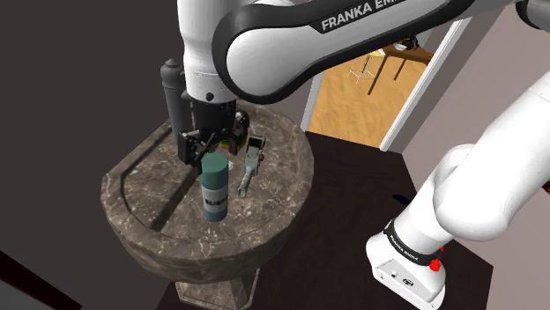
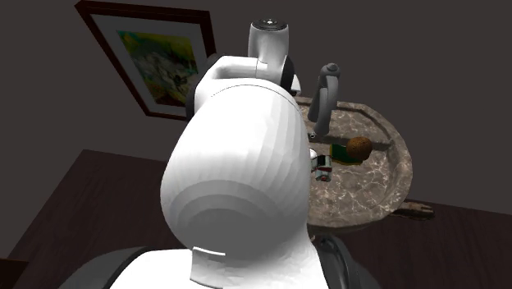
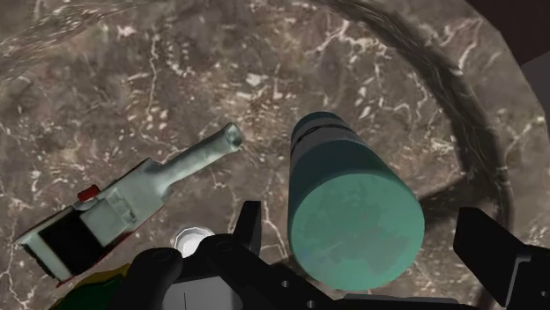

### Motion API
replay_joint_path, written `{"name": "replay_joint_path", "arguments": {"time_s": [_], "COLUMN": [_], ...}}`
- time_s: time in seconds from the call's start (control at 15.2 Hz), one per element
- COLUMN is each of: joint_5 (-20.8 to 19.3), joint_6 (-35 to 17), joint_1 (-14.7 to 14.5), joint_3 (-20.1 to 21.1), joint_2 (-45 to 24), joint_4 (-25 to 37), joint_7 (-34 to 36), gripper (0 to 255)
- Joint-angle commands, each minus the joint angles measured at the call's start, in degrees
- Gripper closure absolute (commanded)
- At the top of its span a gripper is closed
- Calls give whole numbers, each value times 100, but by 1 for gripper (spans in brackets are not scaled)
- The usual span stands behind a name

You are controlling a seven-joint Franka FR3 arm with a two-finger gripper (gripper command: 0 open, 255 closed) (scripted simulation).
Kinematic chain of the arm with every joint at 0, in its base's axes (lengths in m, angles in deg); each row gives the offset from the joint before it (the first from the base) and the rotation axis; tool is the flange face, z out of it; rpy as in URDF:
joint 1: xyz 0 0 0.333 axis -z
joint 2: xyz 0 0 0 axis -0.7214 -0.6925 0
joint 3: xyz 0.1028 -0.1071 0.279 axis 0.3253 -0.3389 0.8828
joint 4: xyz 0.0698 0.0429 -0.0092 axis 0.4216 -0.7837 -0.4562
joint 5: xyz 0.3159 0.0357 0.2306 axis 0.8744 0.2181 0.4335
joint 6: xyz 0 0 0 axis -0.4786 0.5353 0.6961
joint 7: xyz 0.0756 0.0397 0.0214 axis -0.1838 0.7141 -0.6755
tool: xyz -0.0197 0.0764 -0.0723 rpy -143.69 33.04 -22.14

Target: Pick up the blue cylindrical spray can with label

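- Dark brown stone with pale veins formed the round tabletop [image 1: 145, 198], which had a raised rim and stood on one thick foot over a dark floor [image 1: 353, 202].
- Beyond it, in the shoulder view, an open doorway [image 1: 361, 88] with a white frame showed an orange-brown floor.
- In the second exterior view a framed picture [image 2: 160, 57] hung on the dark wall behind my white arm.
- The blue-green spray can [image 1: 214, 187] stood upright near the middle of the tabletop, with a greyish label band around its body.
- My fingers [image 3: 251, 225] were spread apart and hung just above the can. In the wrist view its round top was between them, and neither finger touched it.
- A grey-green trigger bottle [image 3: 150, 189] lay on its side just beside the can, at the shoulder view's right of it. Its narrow end was near the can but apart from it.
- A tall grey tap [image 1: 170, 88] stood upright near the far rim.
- A brown round thing [image 2: 358, 148] lay farther back on the tabletop. I could not tell what it was.
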Motion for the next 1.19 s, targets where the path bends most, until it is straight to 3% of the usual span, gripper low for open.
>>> {"name": "replay_joint_path", "arguments": {"time_s": [0.0, 0.26, 0.33, 0.92, 1.12], "joint_5": [-40, -91, -88, -91, -33], "joint_6": [-157, -353, -358, -353, -124], "joint_1": [-7, -10, -9, -11, -6], "joint_3": [16, 27, 25, 26, 14], "joint_2": [-73, -167, -162, -167, -58], "joint_4": [-87, -201, -211, -201, -67], "joint_7": [40, 78, 74, 78, 35], "gripper": [0, 0, 255, 255, 255]}}
